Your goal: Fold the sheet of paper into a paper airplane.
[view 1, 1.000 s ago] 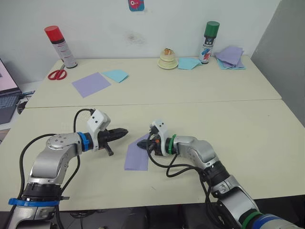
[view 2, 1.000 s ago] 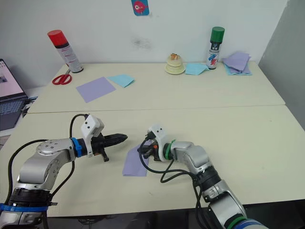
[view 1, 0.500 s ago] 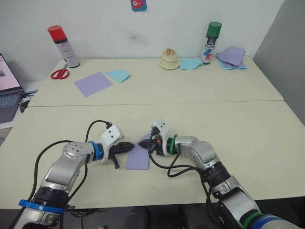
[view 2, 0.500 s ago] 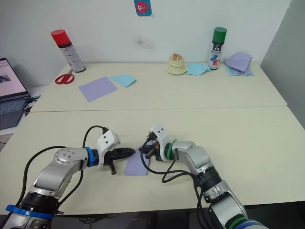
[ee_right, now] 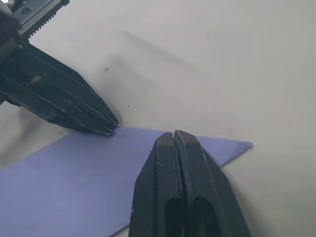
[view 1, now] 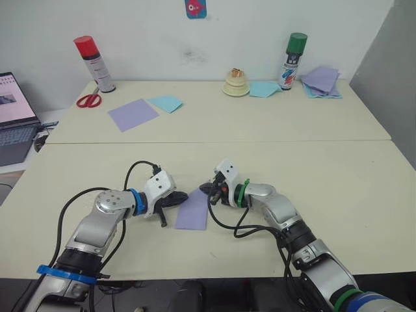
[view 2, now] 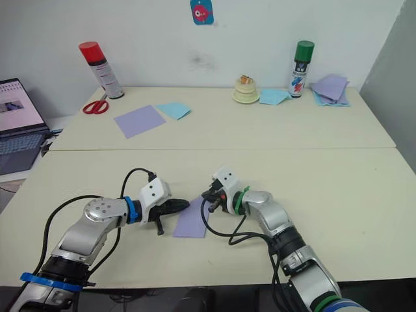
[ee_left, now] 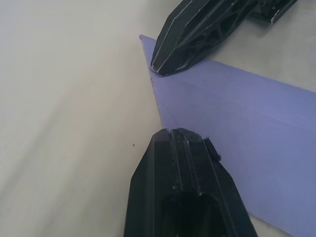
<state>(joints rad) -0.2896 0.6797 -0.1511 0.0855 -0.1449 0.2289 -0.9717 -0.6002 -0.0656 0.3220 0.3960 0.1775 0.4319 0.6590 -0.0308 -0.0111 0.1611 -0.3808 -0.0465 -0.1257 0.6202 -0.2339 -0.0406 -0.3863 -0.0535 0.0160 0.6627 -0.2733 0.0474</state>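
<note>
My left fingers are clenched tight, tip pressing the left edge of the sheet of paper. My right fingers are clenched too, pinning its far corner. The paper lies flat on the bench between them (so it won't slide while I crease).

the left gripper and right gripper, both with fingers pressed together, are nearly tip to tip over the sheet of paper, leaving only a small gap between them. bare table lies open outward of each. cans, scissors and loose sheets stand well beyond both tips.
</note>
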